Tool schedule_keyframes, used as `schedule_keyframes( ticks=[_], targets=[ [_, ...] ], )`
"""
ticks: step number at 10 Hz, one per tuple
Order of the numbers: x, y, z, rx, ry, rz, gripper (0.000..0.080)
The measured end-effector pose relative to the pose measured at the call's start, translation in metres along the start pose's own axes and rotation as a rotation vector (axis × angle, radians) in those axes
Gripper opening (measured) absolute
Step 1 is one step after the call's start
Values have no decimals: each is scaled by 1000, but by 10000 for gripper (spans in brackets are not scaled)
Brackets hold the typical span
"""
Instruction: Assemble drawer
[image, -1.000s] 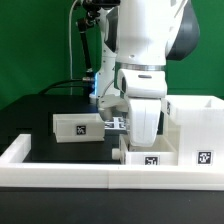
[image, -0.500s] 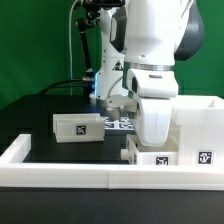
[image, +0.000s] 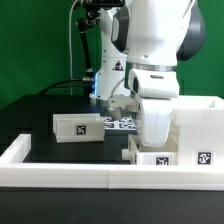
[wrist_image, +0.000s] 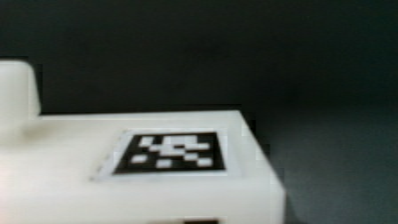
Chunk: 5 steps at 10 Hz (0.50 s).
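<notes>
The tall box shell (image: 197, 122) stands at the exterior view's right. One small tray (image: 78, 127) lies on the black table at the left. A second tray (image: 156, 158) with a tag on its front sits against the shell's left side, directly under my gripper (image: 152, 146). The arm's white hand hides the fingers, so their state does not show. The wrist view's lower left is filled by a white tagged surface (wrist_image: 173, 153), very close to the camera, with a raised white edge (wrist_image: 15, 95) beside it. No fingers show there.
A low white rail (image: 60, 170) edges the table's front. The marker board (image: 122, 123) lies flat behind the hand. Cables and a stand (image: 82, 50) rise at the back before a green wall.
The hand and the tray under it have shifted toward the exterior view's right, closer to the box shell. Over the last half second almost nothing moved.
</notes>
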<state>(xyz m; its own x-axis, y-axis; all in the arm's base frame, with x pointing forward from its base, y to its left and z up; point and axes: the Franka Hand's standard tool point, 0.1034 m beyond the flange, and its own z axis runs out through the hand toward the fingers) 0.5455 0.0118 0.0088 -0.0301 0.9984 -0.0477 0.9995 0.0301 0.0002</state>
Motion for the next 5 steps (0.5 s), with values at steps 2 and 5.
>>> schedule_keyframes(
  ticks=[2,5],
  targets=[
    [-1,0,0,0,0,1,303],
    [1,1,-2,-3,0,26,479]
  ],
)
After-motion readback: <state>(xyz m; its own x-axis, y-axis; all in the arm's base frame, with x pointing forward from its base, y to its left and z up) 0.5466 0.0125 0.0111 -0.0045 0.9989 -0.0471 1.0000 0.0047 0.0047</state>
